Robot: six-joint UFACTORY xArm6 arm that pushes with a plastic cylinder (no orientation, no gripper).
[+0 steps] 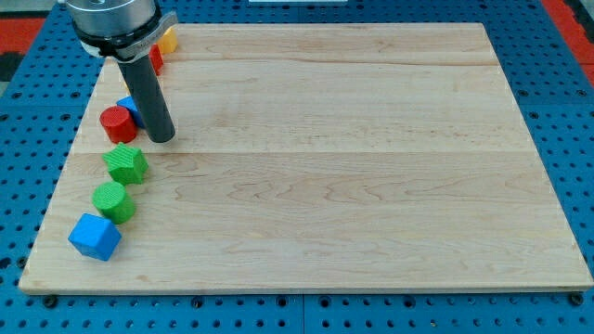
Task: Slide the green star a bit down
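Blue cube [94,237] at the view's lower left, green cylinder [113,200] above it, red cylinder [118,123] higher, green star [126,163] between those 2 cylinders, my tip [161,138] just above-right of the star, apart from it, no jaws, wooden board [353,167] spreading right.

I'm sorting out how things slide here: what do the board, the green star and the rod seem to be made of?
The board looks like pale, smooth wood: grain lines and plank seams show. The green star looks like matte plastic, possibly printed, in one uniform colour; the picture leaves that open. The rod, ending at my tip just above and right of the star, looks like dark, slightly shiny plastic or metal.
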